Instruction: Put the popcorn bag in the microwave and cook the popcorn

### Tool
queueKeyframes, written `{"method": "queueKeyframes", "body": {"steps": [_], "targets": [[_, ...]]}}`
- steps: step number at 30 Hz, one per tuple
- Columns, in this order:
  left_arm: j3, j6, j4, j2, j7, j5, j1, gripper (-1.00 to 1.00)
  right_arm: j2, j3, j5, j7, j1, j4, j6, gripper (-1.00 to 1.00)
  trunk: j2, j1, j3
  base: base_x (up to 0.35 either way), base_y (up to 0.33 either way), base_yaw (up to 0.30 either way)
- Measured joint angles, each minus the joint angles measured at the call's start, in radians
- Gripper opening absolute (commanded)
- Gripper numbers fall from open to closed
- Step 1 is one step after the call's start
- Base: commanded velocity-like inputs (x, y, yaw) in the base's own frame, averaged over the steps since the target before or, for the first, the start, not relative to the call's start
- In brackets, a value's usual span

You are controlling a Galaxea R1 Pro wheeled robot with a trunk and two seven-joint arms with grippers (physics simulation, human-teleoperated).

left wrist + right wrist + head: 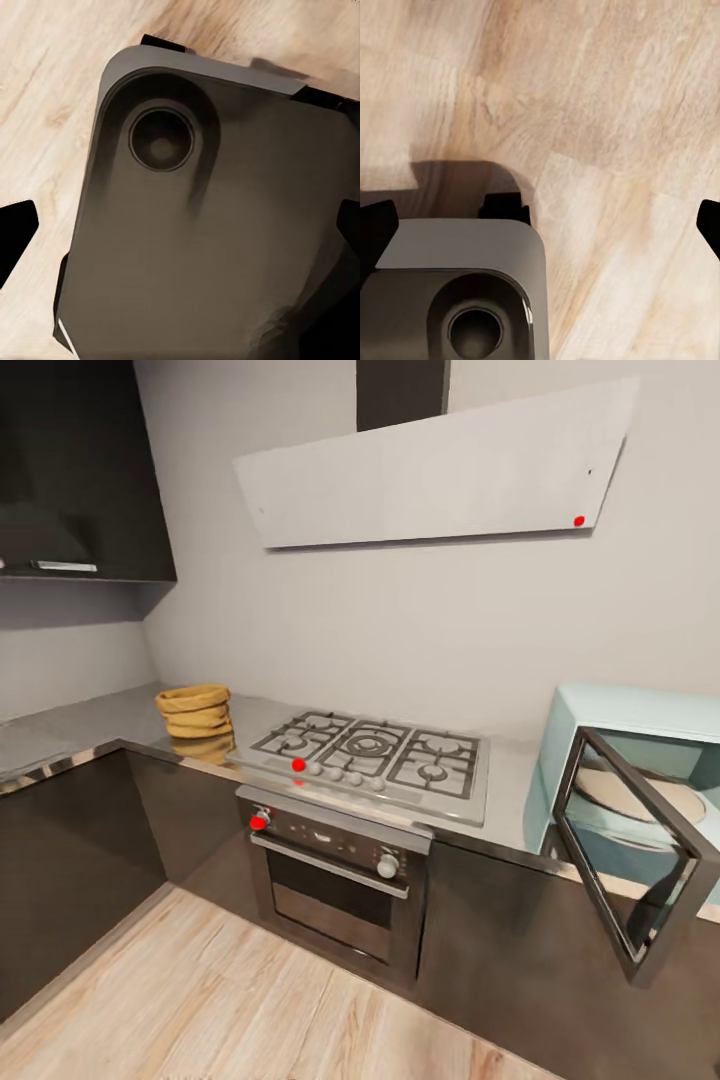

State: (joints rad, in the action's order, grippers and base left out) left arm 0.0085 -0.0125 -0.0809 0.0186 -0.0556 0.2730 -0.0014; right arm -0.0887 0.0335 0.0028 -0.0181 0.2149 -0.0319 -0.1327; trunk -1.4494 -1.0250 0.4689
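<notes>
Black fingers (15,232) of our left gripper and those (376,229) of our right stand spread, empty, over the wooden floor (607,112) and our own base (210,247). We judge little done — the microwave (640,760) door (630,855) hangs open, yet the popcorn bag (195,711) sits upright on the tabletop (90,725), rim up, wider than tall, left of the hob (370,755) — fetching, loading, heating remain

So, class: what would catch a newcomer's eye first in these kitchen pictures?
Probably the pale mint-blue microwave at the right end of the countertop, its dark glass door swung wide open. Next, the tan popcorn bag sitting on the countertop left of the gas hob, above the built-in oven.
</notes>
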Motion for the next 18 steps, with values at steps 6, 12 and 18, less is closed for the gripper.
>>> {"method": "queueKeyframes", "body": {"steps": [6,12,18], "targets": [[0.0,0.0,0.0,0.0,0.0,0.001,0.0,1.0,0.0,0.0,-0.001,0.001,0.0,0.0,-0.001,1.0,0.0,0.0,0.0,0.0,0.025,0.272],[0.0,0.001,0.0,0.0,0.0,0.002,0.0,1.0,0.0,0.0,-0.001,0.027,0.0,0.0,0.002,1.0,0.0,0.0,0.0,0.0,0.254,0.138],[0.0,0.003,0.001,0.003,0.0,0.006,0.0,1.0,-0.002,0.0,-0.002,0.066,0.0,0.001,0.003,1.0,0.0,0.0,0.0,0.009,0.325,0.004]]}}
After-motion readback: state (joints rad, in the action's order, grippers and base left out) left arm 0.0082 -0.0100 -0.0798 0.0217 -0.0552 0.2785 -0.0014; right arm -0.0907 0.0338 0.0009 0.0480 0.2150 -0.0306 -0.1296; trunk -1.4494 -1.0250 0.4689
